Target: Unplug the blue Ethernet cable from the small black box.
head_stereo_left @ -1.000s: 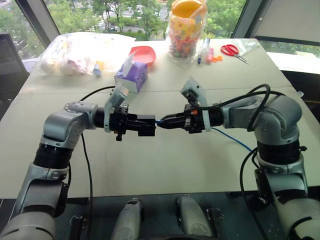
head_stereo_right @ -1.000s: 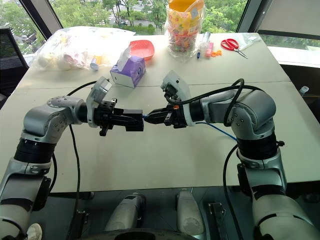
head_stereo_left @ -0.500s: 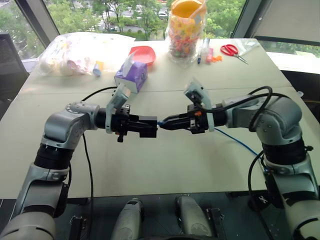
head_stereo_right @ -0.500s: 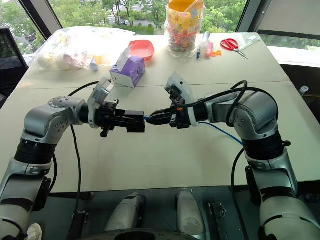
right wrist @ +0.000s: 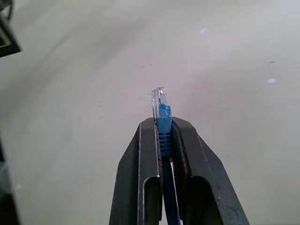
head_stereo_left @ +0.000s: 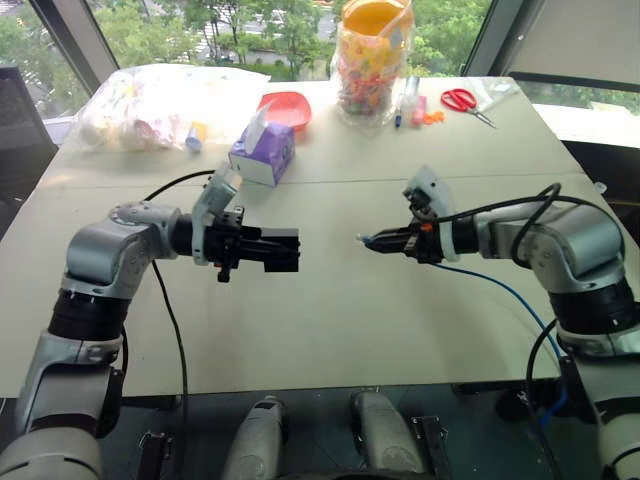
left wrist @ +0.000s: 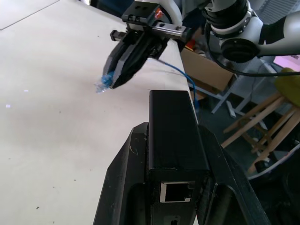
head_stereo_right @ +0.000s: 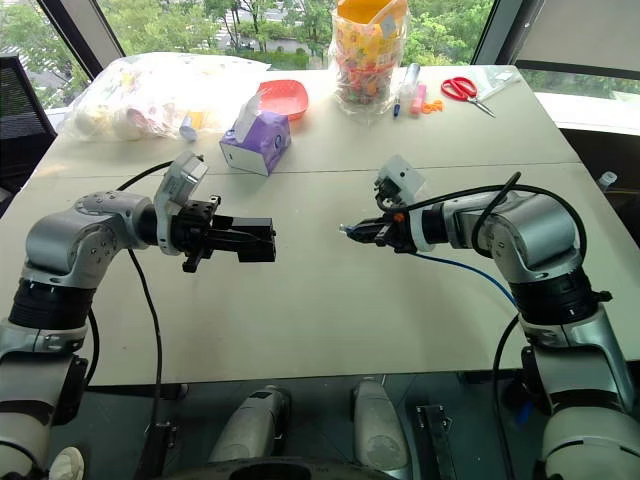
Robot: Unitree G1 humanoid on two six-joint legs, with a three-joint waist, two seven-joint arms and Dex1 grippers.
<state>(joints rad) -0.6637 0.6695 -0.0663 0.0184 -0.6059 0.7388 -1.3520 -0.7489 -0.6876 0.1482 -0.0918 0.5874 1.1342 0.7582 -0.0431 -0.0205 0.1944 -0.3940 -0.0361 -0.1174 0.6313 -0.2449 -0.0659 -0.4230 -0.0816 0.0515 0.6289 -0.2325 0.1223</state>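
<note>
the blue ethernet cable [right wrist: 163, 129], pinched at its plug by the right gripper [head_stereo_left: 372, 241], hangs apart from the small black box [left wrist: 174, 129] clamped in the left gripper [head_stereo_left: 272, 251].

Silver arms, black cables, black hands [head_stereo_left: 290, 250].

Bright, even daylight comes in through the windows [head_stereo_left: 250, 30] at twelve o'clock, leaving the pale table [head_stereo_left: 340, 320] softly lit with only faint shadows. In the left wrist view the background toward two o'clock is slightly soft, and the table looks washed and hazy in the right wrist view.
</note>
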